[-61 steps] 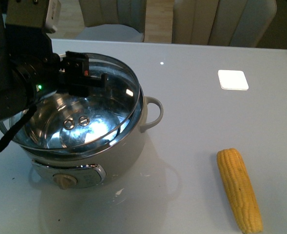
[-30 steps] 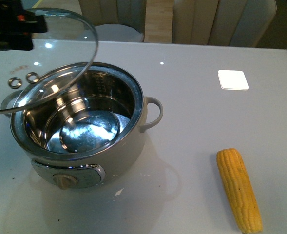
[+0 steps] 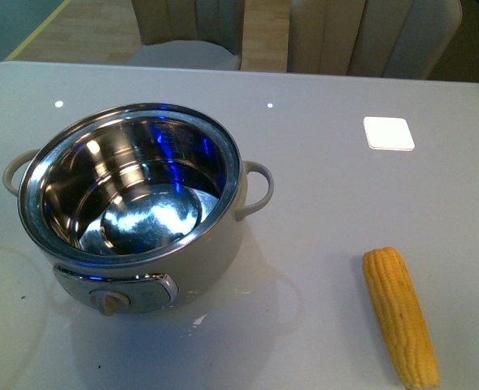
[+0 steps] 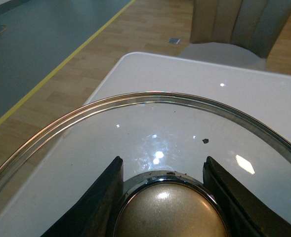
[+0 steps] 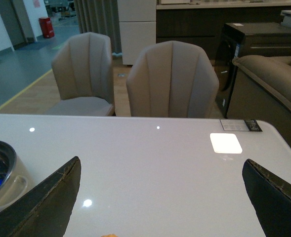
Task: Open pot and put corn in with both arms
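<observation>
The cream-white pot [image 3: 186, 260] stands uncovered at the left of the table in the front view, its steel bowl bare inside. The corn [image 3: 398, 315] lies on the table at the front right. Neither arm shows in the front view. In the left wrist view my left gripper [image 4: 161, 170] is shut on the brass-coloured knob [image 4: 167, 210] of the glass lid [image 4: 150, 98], held over the table's corner. My right gripper [image 5: 162, 190] is open above the table, wide apart; the pot's edge [image 5: 4, 180] shows beside one finger and a sliver of corn [image 5: 105, 235] at the frame's bottom edge.
A white square patch [image 3: 388, 132] lies on the table at the back right. Upholstered chairs [image 3: 186, 28] stand behind the far edge of the table. A sofa [image 5: 278, 84] and dark cabinet are farther back in the right wrist view.
The left arm has lifted the glass lid off the pot and carried it left, out of the front view. The pot and corn have not moved.
</observation>
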`<act>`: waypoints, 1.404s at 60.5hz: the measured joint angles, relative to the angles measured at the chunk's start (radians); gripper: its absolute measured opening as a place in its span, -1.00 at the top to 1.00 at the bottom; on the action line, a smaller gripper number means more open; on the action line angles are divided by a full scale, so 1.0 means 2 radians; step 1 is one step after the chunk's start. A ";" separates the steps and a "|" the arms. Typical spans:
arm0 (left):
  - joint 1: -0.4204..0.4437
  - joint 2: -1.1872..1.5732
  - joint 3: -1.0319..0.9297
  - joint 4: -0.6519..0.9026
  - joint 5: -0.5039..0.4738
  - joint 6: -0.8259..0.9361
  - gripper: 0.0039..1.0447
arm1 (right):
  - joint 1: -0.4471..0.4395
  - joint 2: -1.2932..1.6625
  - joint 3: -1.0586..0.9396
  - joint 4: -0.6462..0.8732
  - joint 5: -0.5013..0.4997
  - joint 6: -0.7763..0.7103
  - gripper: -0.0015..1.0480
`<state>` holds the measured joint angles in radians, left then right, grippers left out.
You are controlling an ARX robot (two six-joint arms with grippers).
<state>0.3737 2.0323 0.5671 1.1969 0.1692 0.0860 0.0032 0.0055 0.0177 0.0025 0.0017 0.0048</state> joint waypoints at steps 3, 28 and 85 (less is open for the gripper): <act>0.009 0.015 0.000 0.011 0.003 0.004 0.20 | 0.000 0.000 0.000 0.000 0.000 0.000 -0.83; 0.035 0.158 0.028 0.093 0.011 0.022 0.20 | 0.000 0.000 0.000 0.000 0.000 0.000 -0.83; 0.038 0.277 0.083 0.098 0.022 0.013 0.20 | 0.000 0.000 0.000 0.000 0.000 0.000 -0.83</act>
<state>0.4503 2.5855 0.7334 1.3922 0.2134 0.1120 0.0032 0.0055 0.0177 0.0025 0.0017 0.0048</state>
